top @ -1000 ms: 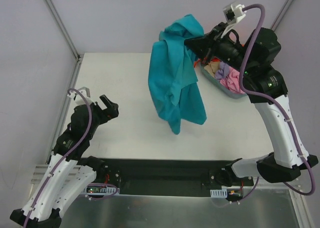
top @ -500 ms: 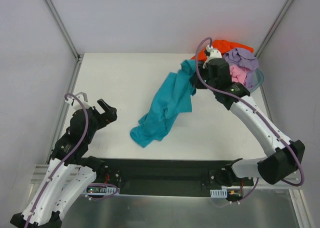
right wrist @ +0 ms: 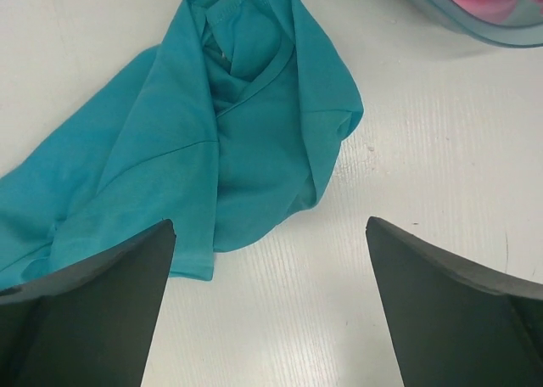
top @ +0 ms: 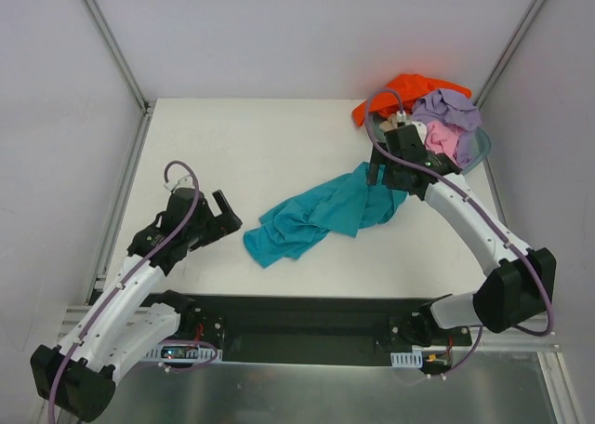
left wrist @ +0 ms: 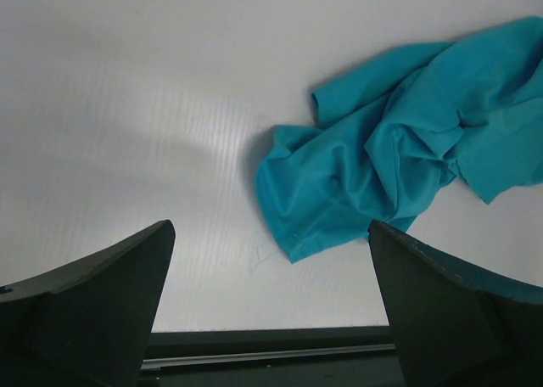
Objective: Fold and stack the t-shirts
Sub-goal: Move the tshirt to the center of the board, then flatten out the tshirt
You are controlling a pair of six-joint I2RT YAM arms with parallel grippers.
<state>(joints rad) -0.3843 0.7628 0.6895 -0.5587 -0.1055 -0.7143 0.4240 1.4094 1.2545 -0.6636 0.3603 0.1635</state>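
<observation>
Teal t-shirt (top: 321, 221) lies crumpled on the table (top: 232, 145), right of centre, stretched slantwise from its near-left end up to its collar end by the right arm. Right jaws are spread wide, holding nothing, low over the collar end. Left jaws are spread wide too, empty, low over bare table left of the shirt, not touching it. Orange t-shirt (top: 409, 87), lavender t-shirt (top: 448, 108) and pink t-shirt (top: 442, 141) are heaped in the grey-blue basin (top: 480, 147) at the far right corner, orange spilling over its far rim.
</observation>
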